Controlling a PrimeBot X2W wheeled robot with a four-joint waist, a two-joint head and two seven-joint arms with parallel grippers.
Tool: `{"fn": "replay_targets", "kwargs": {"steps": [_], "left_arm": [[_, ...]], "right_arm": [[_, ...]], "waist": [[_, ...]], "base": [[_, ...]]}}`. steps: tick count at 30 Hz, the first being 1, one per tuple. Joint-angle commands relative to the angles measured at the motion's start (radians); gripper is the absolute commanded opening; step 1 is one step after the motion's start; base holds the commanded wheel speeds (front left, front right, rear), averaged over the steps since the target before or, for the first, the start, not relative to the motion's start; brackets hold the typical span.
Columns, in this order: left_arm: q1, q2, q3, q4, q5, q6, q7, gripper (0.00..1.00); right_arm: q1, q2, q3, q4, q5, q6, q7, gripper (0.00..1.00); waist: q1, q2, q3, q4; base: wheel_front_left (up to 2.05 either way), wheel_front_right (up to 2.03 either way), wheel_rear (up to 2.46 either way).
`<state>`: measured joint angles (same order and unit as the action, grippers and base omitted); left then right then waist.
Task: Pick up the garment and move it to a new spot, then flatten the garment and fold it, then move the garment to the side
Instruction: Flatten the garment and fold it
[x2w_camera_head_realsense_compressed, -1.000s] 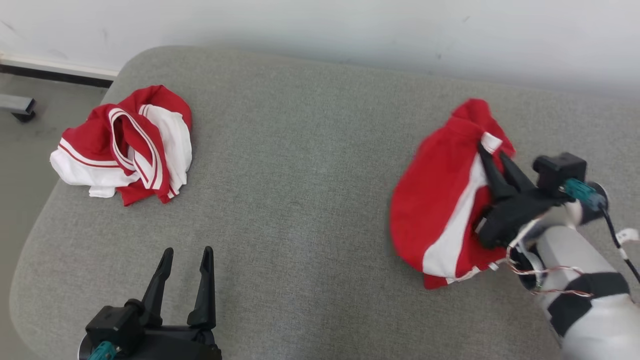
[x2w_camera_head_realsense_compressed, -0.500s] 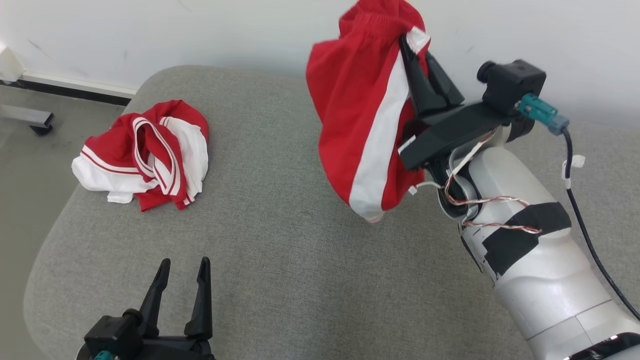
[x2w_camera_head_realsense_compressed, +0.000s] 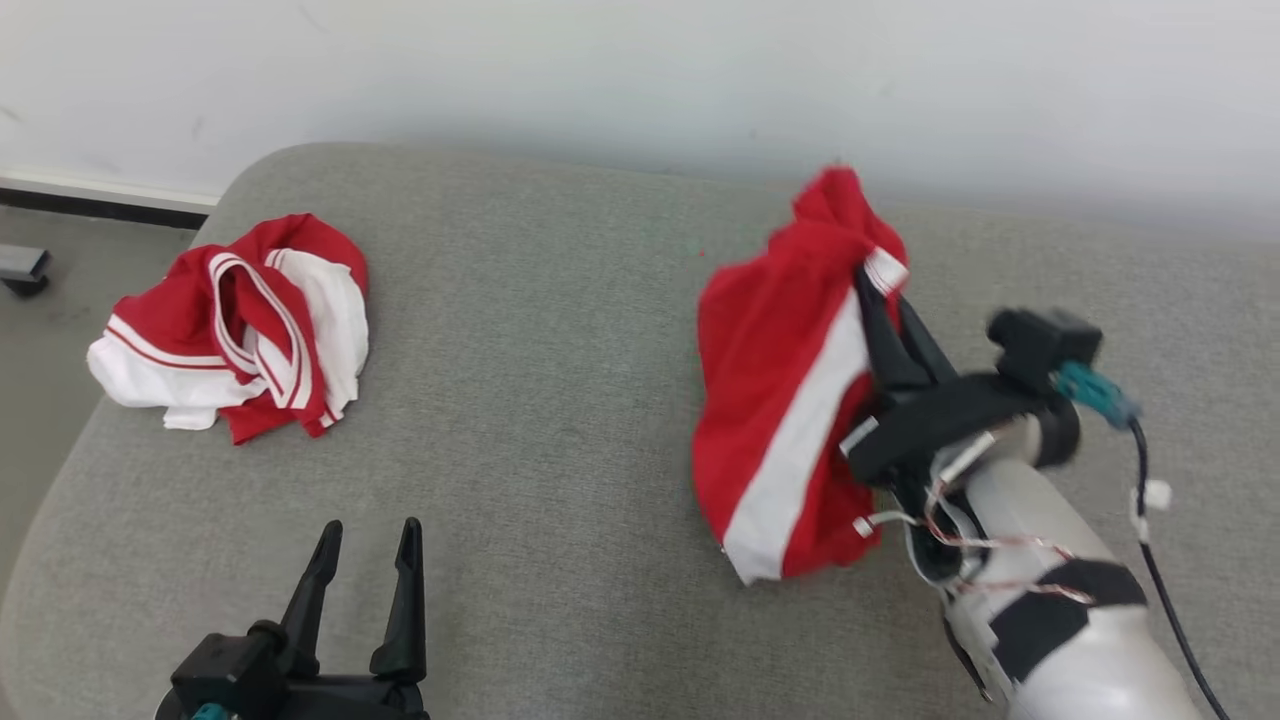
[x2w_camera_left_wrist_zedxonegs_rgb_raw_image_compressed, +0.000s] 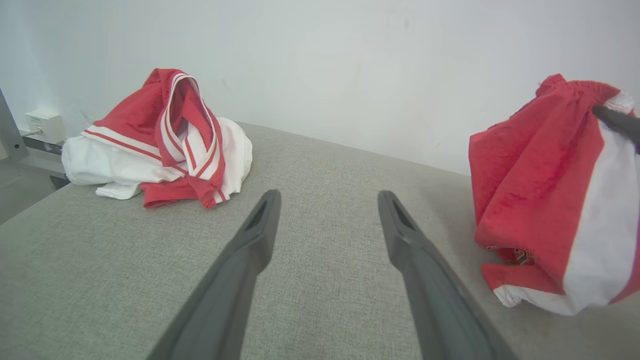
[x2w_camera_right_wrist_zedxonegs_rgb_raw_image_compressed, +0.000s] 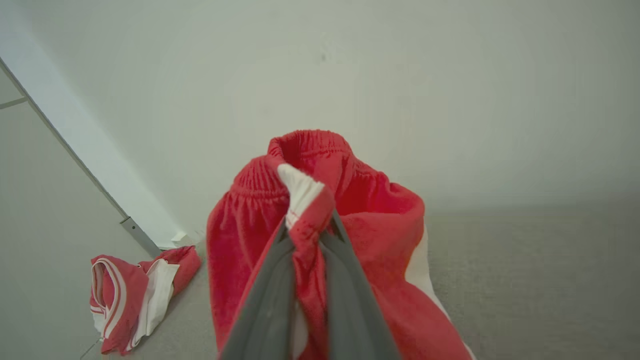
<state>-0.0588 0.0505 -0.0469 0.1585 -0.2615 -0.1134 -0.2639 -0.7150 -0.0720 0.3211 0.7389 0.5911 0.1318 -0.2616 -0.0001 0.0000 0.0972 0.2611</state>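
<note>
The garment (x2w_camera_head_realsense_compressed: 790, 380) is a pair of red shorts with a white side stripe and an elastic waistband. My right gripper (x2w_camera_head_realsense_compressed: 880, 285) is shut on a fold near the waistband (x2w_camera_right_wrist_zedxonegs_rgb_raw_image_compressed: 307, 200), and the cloth hangs bunched from the fingers at the right of the grey cushion (x2w_camera_head_realsense_compressed: 560, 400). The lower hem seems to touch the cushion. In the left wrist view the garment (x2w_camera_left_wrist_zedxonegs_rgb_raw_image_compressed: 550, 200) hangs at the right edge. My left gripper (x2w_camera_head_realsense_compressed: 368, 535) stands open near the front left with nothing between its fingers (x2w_camera_left_wrist_zedxonegs_rgb_raw_image_compressed: 250, 250).
A second crumpled red and white garment (x2w_camera_head_realsense_compressed: 240, 320) lies at the far left of the cushion, near its rounded corner (x2w_camera_left_wrist_zedxonegs_rgb_raw_image_compressed: 165, 145). A white wall (x2w_camera_head_realsense_compressed: 640, 70) runs behind. Floor and a metal bar (x2w_camera_head_realsense_compressed: 20, 265) lie beyond the left edge.
The right gripper lifted the garment high off the cushion, then lowered it further left than where it lay. The head camera also shifted. The left gripper stayed open in place.
</note>
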Motion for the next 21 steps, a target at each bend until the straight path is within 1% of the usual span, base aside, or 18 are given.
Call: {"fn": "replay_targets", "kwargs": {"steps": [1,4,5,7,9,10,14,15,16,17,21], "left_arm": [[-0.002,0.0,-0.001,0.001,-0.011,0.001,-0.001,1.0],[0.0,0.0,-0.003,-0.001,-0.006,0.004,-0.001,1.0],[0.003,0.0,-0.001,-0.002,-0.002,0.004,-0.001,1.0],[0.007,0.0,-0.001,-0.004,0.001,0.004,-0.001,1.0],[0.01,0.0,-0.003,-0.005,0.003,0.004,-0.001,1.0],[0.01,0.0,-0.003,-0.005,0.003,0.004,-0.001,1.0],[0.009,0.0,-0.006,-0.005,0.002,0.004,-0.001,1.0],[0.01,0.0,-0.005,-0.006,0.002,0.005,-0.001,1.0],[0.013,0.0,-0.006,-0.007,0.001,0.005,-0.001,1.0],[0.015,0.0,-0.005,-0.009,0.0,0.007,-0.001,1.0],[0.024,0.0,-0.001,-0.01,0.005,0.005,-0.001,1.0]], "right_arm": [[0.04,-0.021,-0.018,-0.005,-0.005,-0.002,-0.005,0.0],[0.12,-0.05,-0.067,-0.036,-0.014,-0.002,-0.005,0.0],[0.174,-0.072,-0.106,-0.064,-0.02,-0.002,-0.005,0.0],[0.226,-0.091,-0.147,-0.092,-0.024,-0.002,-0.005,0.0],[0.275,-0.104,-0.194,-0.123,-0.028,-0.002,-0.005,0.0],[0.275,-0.104,-0.194,-0.123,-0.028,-0.002,-0.005,0.0],[0.371,-0.112,-0.27,-0.157,-0.037,-0.002,-0.005,0.0],[0.389,-0.11,-0.283,-0.165,-0.042,-0.002,-0.005,0.12],[0.407,-0.105,-0.295,-0.172,-0.045,-0.002,-0.005,0.39],[0.424,-0.099,-0.304,-0.176,-0.051,-0.002,-0.005,1.0],[0.455,-0.092,-0.33,-0.212,-0.08,-0.002,-0.005,1.0]], "waist": [[0.0001,0.0,0.002,-0.02],[0.0001,0.0,0.001,-0.044],[0.0001,0.0,-0.002,-0.063],[0.0001,0.0,-0.005,-0.08],[0.0001,0.0,-0.009,-0.096],[0.0001,0.0,-0.009,-0.096],[0.0001,0.0,-0.015,-0.118],[0.0001,0.0,-0.017,-0.124],[0.0001,0.0,-0.018,-0.13],[0.0001,0.0,-0.019,-0.136],[0.0001,0.0,-0.022,-0.157]], "base": [[0.0,0.0,0.0],[0.0,0.0,0.0],[0.0,0.0,0.0],[0.0,0.0,0.0],[0.0,0.0,0.0],[0.0,0.0,0.0],[0.0,0.0,0.0],[0.0,0.0,0.0],[0.0,0.0,0.0],[0.0,0.0,0.0],[0.0,0.0,0.0]]}}
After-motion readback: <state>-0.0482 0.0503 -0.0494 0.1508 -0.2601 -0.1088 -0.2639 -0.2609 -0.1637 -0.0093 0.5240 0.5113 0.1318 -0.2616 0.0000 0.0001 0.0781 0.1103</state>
